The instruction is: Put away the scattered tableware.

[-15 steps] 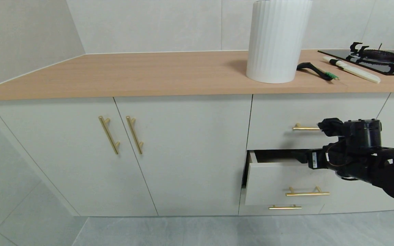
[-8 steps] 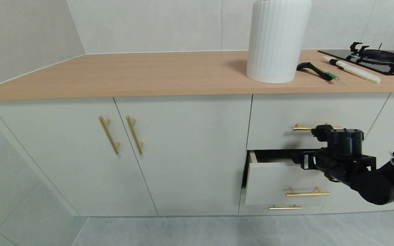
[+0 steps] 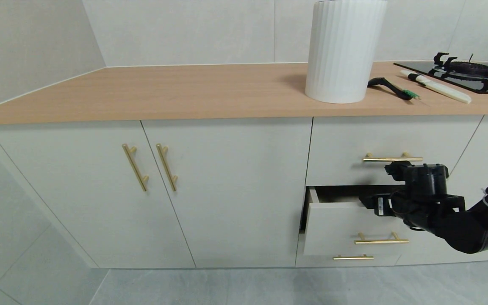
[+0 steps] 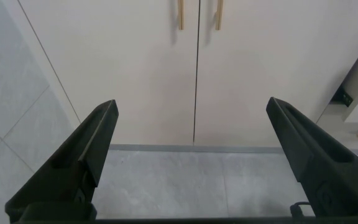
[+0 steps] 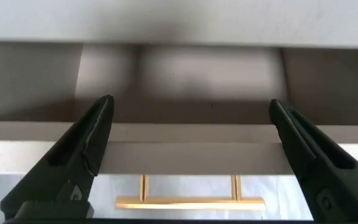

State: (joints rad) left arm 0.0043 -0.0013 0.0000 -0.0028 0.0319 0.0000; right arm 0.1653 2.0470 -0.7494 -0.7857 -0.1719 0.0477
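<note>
Worktop (image 3: 163, 91): a wooden counter running along a tiled wall, over pale cabinets.
Cabinet doors (image 3: 79, 186): two doors under the worktop's left half, both closed, with gold bar handles side by side.
Left gripper (image 4: 191, 109): fingers spread wide with nothing between them, low in front of the closed doors and above the floor tiles.
White ribbed container (image 3: 343, 51): upright on the right half of the worktop, near its front edge.
Drawer (image 3: 345, 224): the middle one of three under the container, pulled part way out; its inside looks empty.
Black-handled utensil (image 3: 390, 88): flat on the worktop just right of the container, its green tip pointing right.
Right gripper (image 5: 191, 106): fingers spread and empty, at the open drawer's mouth over its front panel; contact cannot be told.
White utensil (image 3: 436, 87): flat on the worktop, slanting along the hob's front-left edge.
Hob (image 3: 468, 70): a black gas burner at the worktop's right end.
</note>
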